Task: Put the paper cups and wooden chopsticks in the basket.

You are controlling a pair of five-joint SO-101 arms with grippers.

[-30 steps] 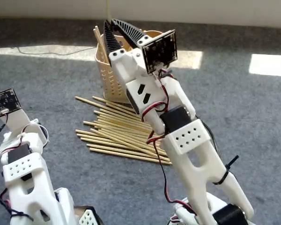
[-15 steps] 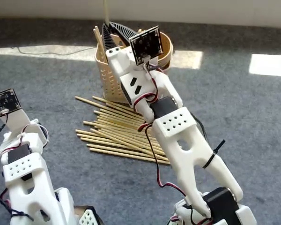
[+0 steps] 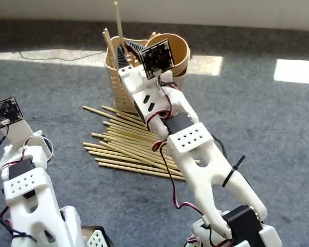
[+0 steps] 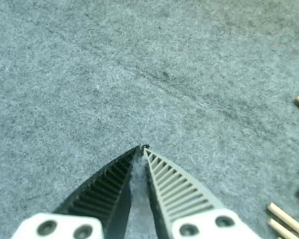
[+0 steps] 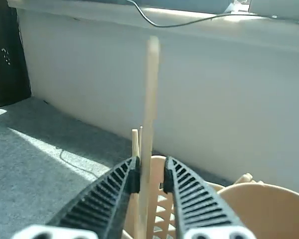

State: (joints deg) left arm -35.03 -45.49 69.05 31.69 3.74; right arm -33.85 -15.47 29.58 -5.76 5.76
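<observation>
A grey carpet (image 3: 268, 128) with sunlit patches runs back to a white wall (image 3: 221, 10), and a thin cable (image 3: 46, 55) trails along the far edge. Near the wall stands a cream perforated basket (image 3: 118, 92). A tan paper cup (image 3: 181, 51) sits inside it on the side away from the left arm, and a few leaning sticks (image 3: 109, 43) poke up past the rim. Just in front of the basket, a loose pile of wooden chopsticks (image 3: 129, 144) lies flat on the carpet, fanned out roughly side by side. The right arm stretches forward over this pile, and the right gripper (image 3: 127, 51) sits at the basket's rim. In the right wrist view, the right gripper (image 5: 150, 172) has its ribbed fingers parted around a single loose chopstick (image 5: 150, 99). This chopstick stands nearly upright, and its upper part rises well above the basket (image 5: 239, 199) toward the wall. From above, the same chopstick (image 3: 118, 23) reaches up almost to the top edge. The left arm (image 3: 20, 170) stays low at the near corner, well apart from the basket. The left gripper (image 4: 142, 148) points down at bare carpet with its fingertips pressed together and nothing between them. A few chopstick ends (image 4: 284, 219) lie off to one side of it.
</observation>
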